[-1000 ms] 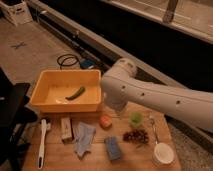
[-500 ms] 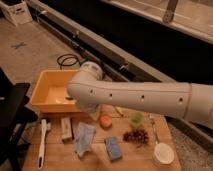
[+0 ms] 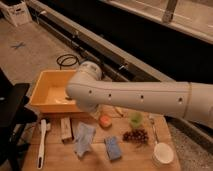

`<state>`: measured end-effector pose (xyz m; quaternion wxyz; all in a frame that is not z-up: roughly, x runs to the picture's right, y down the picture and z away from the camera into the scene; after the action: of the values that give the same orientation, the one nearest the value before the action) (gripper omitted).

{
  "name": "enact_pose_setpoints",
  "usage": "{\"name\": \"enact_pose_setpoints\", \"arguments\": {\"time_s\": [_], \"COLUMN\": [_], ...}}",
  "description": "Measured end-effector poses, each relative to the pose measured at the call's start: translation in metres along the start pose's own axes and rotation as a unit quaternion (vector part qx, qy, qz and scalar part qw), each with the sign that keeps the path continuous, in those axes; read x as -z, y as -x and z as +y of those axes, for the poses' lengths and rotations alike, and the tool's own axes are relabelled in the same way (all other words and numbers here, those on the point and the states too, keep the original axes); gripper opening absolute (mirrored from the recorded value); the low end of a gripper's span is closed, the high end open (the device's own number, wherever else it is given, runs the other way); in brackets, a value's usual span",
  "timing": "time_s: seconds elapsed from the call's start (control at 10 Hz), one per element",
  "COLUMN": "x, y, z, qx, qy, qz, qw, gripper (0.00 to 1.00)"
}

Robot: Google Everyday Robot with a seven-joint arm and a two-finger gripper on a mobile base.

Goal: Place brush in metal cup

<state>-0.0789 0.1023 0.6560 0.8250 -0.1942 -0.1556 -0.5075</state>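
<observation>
White tubular arm [image 3: 160, 106], rounded elbow [image 3: 86, 86], perhaps dark screws [image 3: 141, 98], gripper hidden behind.

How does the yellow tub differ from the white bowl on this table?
The yellow tub is rectangular; the white bowl is round. The tub is much larger than the bowl. The tub sits at the back left of the table, partly covered by the robot arm; the bowl stands near the front right corner, in full view. Both are open-topped containers. The gripper is not in view; only the arm shows, crossing in front of the tub.

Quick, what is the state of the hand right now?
Hand: hidden behind the arm by the yellow tub; open, not holding the brush.
</observation>
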Motion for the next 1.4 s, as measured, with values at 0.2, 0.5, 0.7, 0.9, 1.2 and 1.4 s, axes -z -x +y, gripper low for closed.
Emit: {"name": "enact_pose_setpoints", "arguments": {"time_s": [0.2,0.5,0.7,0.9,1.2,1.4], "x": [0.004,-0.014,-0.037,-0.058,-0.087,-0.096], "y": [0.008,0.028,0.046,0.067,0.1,0.119], "z": [-0.026,-0.06,-0.08,-0.099,-0.12,-0.129], "qx": [0.053,0.107,0.137,0.163,0.199,0.214], "qy": [0.002,-0.005,-0.008,-0.01,-0.015,-0.023], "qz": [0.007,-0.014,-0.038,-0.054,-0.083,-0.103], "qw": [0.9986,0.9941,0.9898,0.9851,0.9764,0.9712], "gripper": [0.65,0.65,0.65,0.65,0.65,0.65]}}
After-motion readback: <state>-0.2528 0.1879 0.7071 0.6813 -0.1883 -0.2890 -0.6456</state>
